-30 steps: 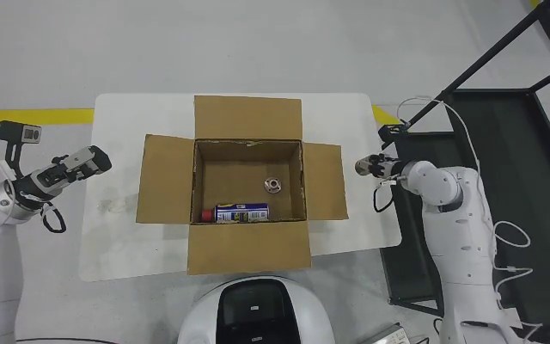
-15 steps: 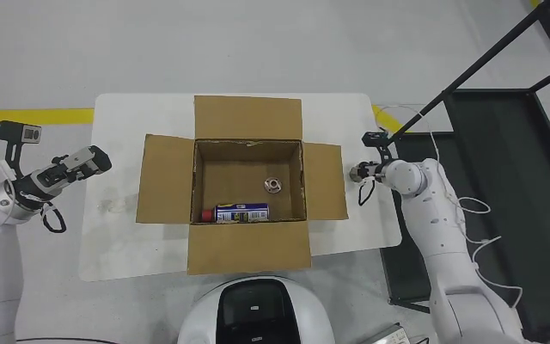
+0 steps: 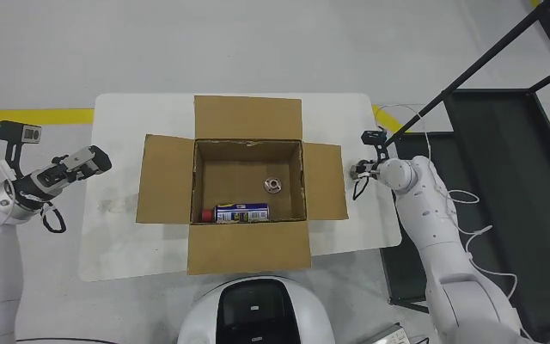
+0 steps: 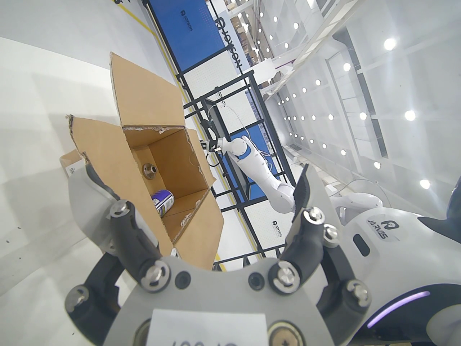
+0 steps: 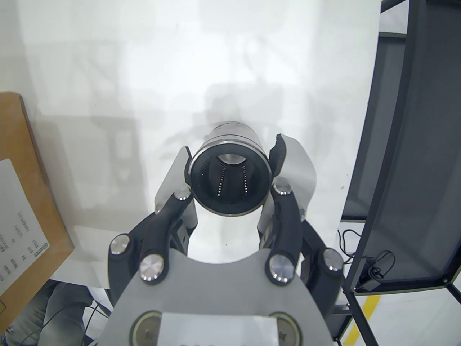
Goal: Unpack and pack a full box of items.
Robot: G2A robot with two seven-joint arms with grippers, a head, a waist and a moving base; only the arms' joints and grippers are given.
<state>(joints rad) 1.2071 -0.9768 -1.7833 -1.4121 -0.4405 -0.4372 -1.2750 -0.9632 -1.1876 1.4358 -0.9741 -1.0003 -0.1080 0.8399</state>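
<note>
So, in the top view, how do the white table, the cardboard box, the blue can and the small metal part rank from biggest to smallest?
1. white table
2. cardboard box
3. blue can
4. metal part
None look close in size.

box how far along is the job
Done: the box is open. In hand: the right gripper is shut on a metal bearing over the table beside it. To do: a can and a flanged part lie inside; the left gripper hangs open.
</note>
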